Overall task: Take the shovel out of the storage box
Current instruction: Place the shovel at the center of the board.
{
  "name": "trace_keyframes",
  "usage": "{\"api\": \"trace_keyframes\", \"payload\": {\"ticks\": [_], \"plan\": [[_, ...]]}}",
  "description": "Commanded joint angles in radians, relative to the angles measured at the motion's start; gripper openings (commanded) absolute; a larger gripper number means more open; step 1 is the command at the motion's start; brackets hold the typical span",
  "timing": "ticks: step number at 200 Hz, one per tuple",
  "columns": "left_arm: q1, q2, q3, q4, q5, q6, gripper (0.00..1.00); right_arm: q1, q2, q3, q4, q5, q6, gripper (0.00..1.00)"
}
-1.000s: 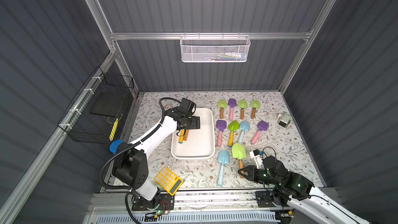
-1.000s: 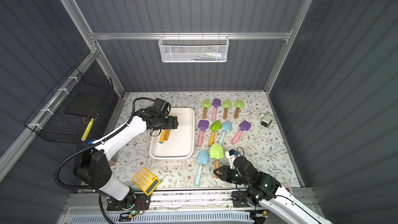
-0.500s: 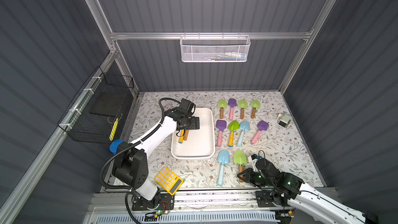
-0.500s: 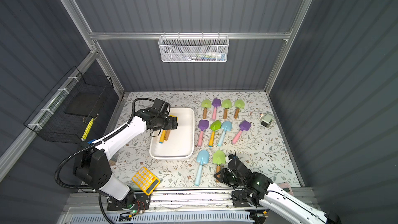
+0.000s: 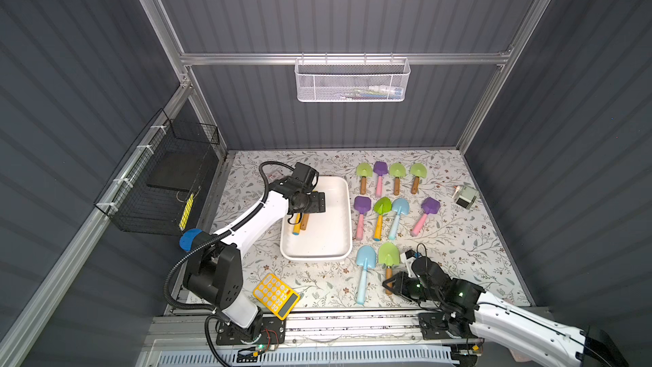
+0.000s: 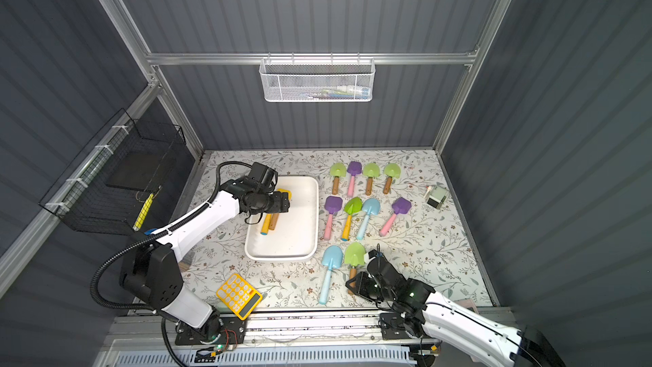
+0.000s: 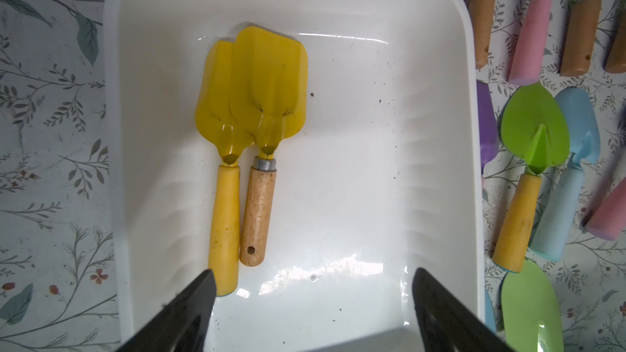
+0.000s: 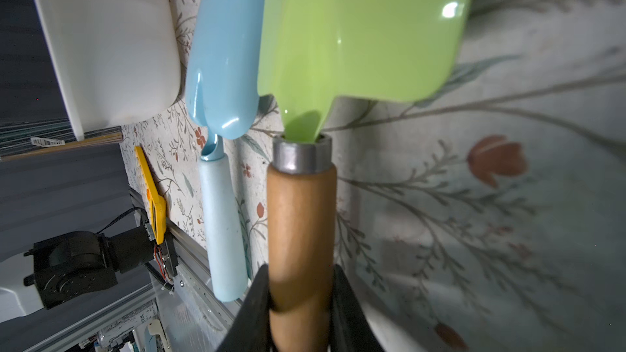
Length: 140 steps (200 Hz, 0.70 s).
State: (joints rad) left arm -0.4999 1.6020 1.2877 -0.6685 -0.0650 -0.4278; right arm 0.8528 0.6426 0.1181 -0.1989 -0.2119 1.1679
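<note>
Shovels [image 7: 252, 82], two yellow-bladed, are being left in the white shallow plastic storage box [image 5: 328, 231] under the released left pincer [image 7: 313, 275]; a green wooden-handled shovel [image 8: 359, 28] is being gripped outside by the right pincer [image 8: 299, 286].

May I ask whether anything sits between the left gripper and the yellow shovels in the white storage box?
Nothing visible does: the open left gripper hangs over the white plastic storage box, both yellow-bladed shovels lying uncovered.

Bright, even light, glare on the storage box [image 7: 338, 198] floor; right wrist view's tablecloth [image 8: 508, 231] blurred.
</note>
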Motion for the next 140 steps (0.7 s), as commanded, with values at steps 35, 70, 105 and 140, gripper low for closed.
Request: {"api": "trace_keyframes", "payload": {"ticks": [35,70,105,140], "plan": [[0.014,-0.007,-0.018,-0.023,-0.021,0.030,0.91,-0.002,0.066,0.017,-0.003,-0.011,-0.019,0.38],[0.018,0.000,-0.010,-0.035,-0.034,0.041,0.91,-0.010,0.007,0.062,-0.132,0.008,-0.050,0.50],[0.018,0.026,0.017,-0.073,-0.047,0.066,0.91,-0.051,-0.095,0.182,-0.423,0.068,-0.120,0.60],[0.018,0.102,0.062,-0.097,-0.051,0.077,0.87,-0.067,-0.025,0.397,-0.651,0.202,-0.216,0.61]]}}
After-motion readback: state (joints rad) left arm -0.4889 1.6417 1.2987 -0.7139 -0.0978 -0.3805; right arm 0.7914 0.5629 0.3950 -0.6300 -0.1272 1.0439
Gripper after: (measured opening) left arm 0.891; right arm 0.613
